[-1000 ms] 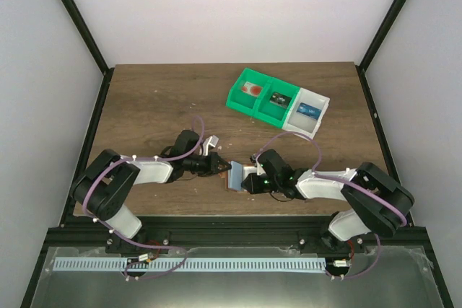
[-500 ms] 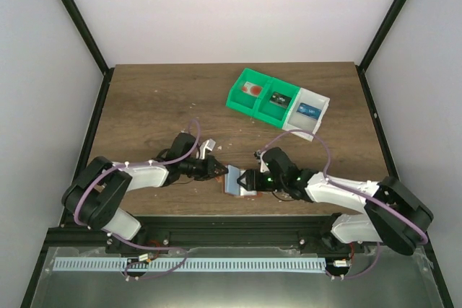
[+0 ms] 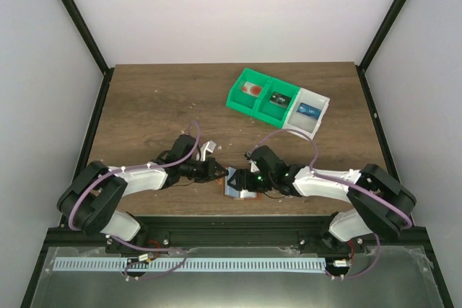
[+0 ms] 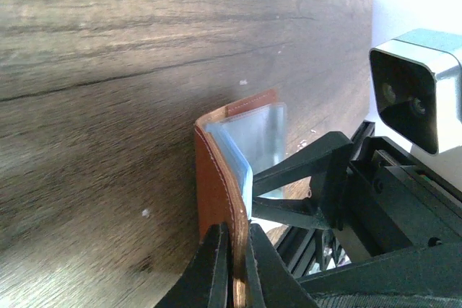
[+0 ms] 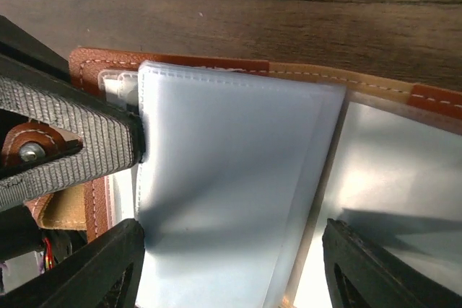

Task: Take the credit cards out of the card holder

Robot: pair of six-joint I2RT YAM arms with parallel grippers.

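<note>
Wooden table [image 3: 144, 106]; card holder [image 4: 216, 185] in left hand [image 4: 232, 250], beside right hand [image 5: 231, 268].

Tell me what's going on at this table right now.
Both arms meet over the card holder at the near edge of the table. The left gripper is shut on its brown leather cover, propping it open. The right gripper is open, its fingers spread either side of the pale plastic sleeves. No card is visibly out of the sleeves.
</note>
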